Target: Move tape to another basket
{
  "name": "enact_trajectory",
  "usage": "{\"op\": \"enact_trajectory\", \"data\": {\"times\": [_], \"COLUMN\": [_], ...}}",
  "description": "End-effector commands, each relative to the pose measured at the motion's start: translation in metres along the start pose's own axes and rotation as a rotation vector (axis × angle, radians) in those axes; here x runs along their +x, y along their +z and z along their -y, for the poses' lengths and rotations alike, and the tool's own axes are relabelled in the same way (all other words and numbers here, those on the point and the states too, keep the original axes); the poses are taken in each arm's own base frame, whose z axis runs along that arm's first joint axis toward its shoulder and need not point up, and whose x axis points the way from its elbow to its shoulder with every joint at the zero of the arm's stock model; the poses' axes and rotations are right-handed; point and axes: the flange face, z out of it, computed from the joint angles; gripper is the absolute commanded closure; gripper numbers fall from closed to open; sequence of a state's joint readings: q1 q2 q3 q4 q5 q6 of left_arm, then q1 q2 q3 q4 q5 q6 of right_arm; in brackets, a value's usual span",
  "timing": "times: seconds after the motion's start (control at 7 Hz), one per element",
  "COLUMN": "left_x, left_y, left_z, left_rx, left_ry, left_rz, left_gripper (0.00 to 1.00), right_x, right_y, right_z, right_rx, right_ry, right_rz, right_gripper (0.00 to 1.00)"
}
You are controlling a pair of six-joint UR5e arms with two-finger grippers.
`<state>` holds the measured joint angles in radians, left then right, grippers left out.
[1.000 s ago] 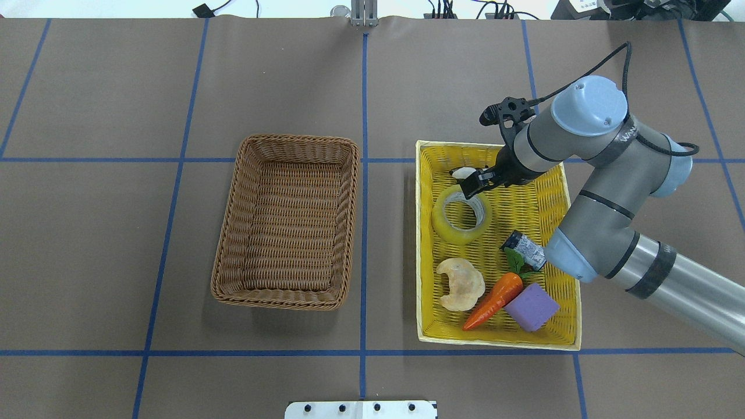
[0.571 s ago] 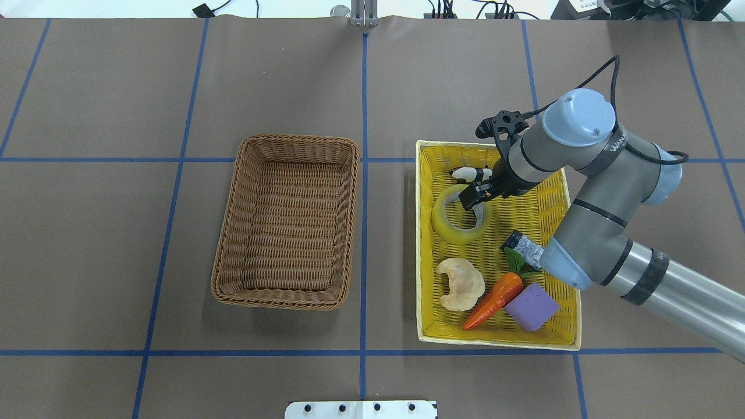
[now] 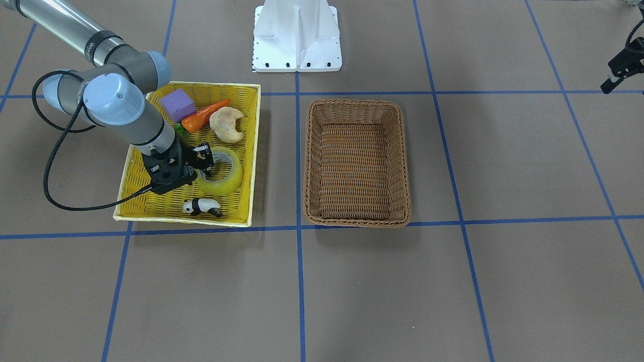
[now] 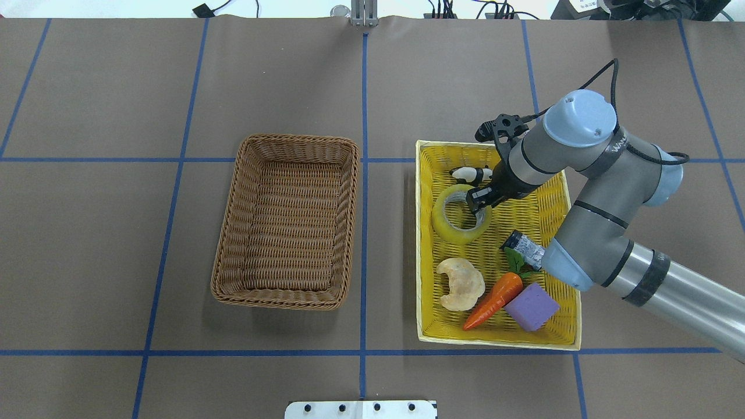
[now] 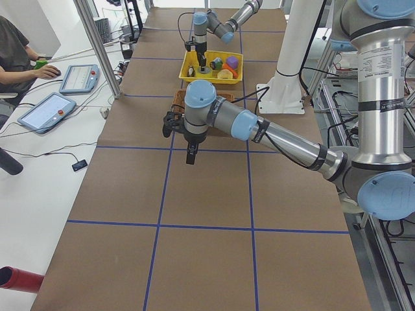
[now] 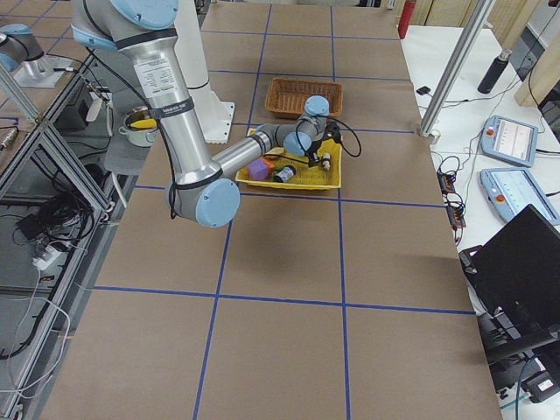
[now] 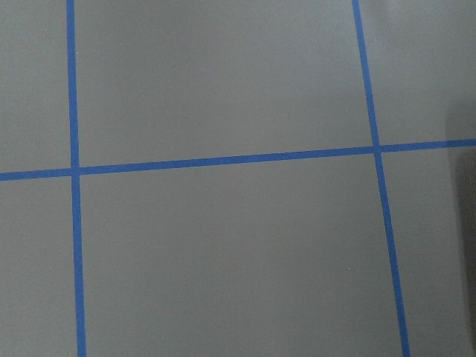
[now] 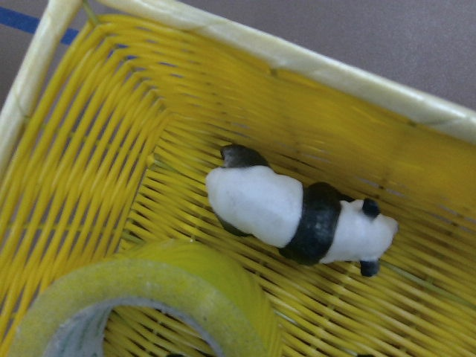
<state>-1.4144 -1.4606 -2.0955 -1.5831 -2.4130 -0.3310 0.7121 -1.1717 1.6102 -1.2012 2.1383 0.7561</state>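
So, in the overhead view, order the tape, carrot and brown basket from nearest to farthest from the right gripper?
1. Tape, at the right gripper, in the yellow tray.
2. Carrot, lower in the same tray.
3. Brown basket, left of the tray.

I found no text I could read anywhere; the pale lettering on the right arm's dark wrist band [image 4: 617, 142] was too small to make out.

A yellow tray [image 4: 418, 244] holds a panda figure [image 4: 470, 173] at its far end, a grey cylinder [image 4: 524, 246] by its right wall, and a croissant [image 4: 460, 283], carrot [image 4: 495, 299] and purple block [image 4: 531, 307] at its near end.
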Motion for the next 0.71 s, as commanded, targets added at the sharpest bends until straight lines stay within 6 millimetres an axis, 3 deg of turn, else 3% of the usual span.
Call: {"op": "enact_trajectory", "data": {"times": [0.0,0.29,0.57], "left_x": [0.0,0.002,0.027], "left_y": [0.0,0.0,-0.005], "left_z": [0.0,0.001,0.011], "left_rx": [-0.001,-0.004,-0.004], "left_ry": [-0.002,-0.031,-0.135], "left_rz": [0.0,-0.012,-0.114], "left_gripper": [0.02,0.02,0.02], "right_x": [-0.003,0.006,-0.02], "right_y": [-0.008,-0.065,-0.107], "right_z": [0.002,0.016,0.016], "right_rx": [-0.001,0.006,0.042], "right_ry": [0.001,0.075,0.193], "right_rz": [0.017,0.119,0.191], "right_gripper": [1.0,1.0,1.0]}}
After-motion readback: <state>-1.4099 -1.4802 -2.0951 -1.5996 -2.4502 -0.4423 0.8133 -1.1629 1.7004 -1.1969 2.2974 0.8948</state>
